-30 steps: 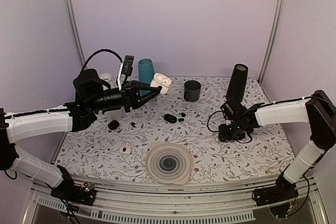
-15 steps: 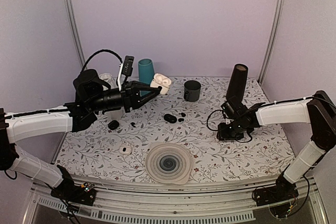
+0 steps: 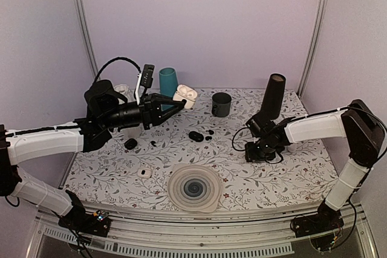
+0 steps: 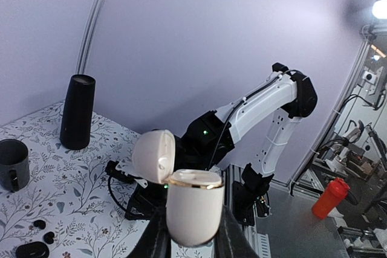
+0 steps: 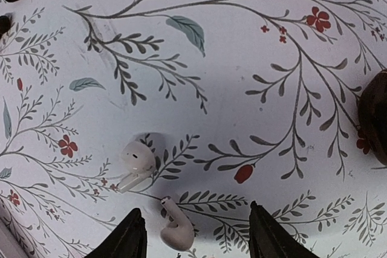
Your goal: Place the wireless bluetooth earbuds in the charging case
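My left gripper point(image 3: 177, 103) is shut on an open white charging case point(image 3: 185, 95) and holds it up above the table's back left. In the left wrist view the case point(image 4: 193, 200) stands upright between the fingers with its lid flipped open to the left. My right gripper point(image 3: 257, 149) is low over the table at the right, and it is open point(image 5: 193, 209). Two white stemmed earbuds point(image 5: 138, 160) point(image 5: 175, 228) lie on the cloth by its left finger. Two tiny black buds point(image 3: 209, 135) lie beside a closed black case point(image 3: 195, 136) at mid table.
A teal cup point(image 3: 168, 81), a dark mug point(image 3: 221, 104) and a tall black cylinder point(image 3: 272, 96) stand at the back. A flattened grey-white bowl point(image 3: 193, 188) lies at the front centre. A small white item point(image 3: 143, 172) and a black pebble-like case point(image 3: 130, 144) lie at the left.
My right gripper has slid a little to the left over the table. The left gripper and the white case have not moved.
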Robot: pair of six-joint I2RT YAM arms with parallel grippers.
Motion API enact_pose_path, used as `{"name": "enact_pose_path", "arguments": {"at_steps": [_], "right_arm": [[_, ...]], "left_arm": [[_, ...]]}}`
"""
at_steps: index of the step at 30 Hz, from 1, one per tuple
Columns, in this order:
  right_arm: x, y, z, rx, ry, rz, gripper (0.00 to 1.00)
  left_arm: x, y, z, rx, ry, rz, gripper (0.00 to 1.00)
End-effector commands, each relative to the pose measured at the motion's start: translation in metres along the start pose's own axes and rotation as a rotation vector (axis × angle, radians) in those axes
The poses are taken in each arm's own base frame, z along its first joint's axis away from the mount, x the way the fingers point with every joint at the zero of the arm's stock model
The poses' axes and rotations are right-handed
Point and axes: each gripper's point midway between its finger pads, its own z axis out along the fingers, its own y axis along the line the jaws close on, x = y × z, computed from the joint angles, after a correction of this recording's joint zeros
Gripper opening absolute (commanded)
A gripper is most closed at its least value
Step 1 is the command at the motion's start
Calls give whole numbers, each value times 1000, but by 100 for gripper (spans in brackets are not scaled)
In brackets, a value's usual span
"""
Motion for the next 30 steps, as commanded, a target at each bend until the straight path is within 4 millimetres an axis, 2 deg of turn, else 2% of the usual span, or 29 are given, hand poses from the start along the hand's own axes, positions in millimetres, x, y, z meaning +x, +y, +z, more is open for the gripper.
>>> {"name": "enact_pose_path", "arguments": {"at_steps": [1,9,17,23,30], "right_arm": [[3,-8,0,60,6,-23,58],[18,-27,0,136,46,-51,64],[22,-40,-5,101,49,-3,65],[14,-42,-12,45,21,38,61],[3,-37,-14,11,3,59,48]], "left_arm": [[-6,-1,-5,-1,-24,21,0],[-6,0,-4,3,-23,18,0],[-7,-1,-4,2,-25,18,0],[-7,-1,-4,4,-26,20,0],[-8,-2,-5,6,-26,22,0]]}}
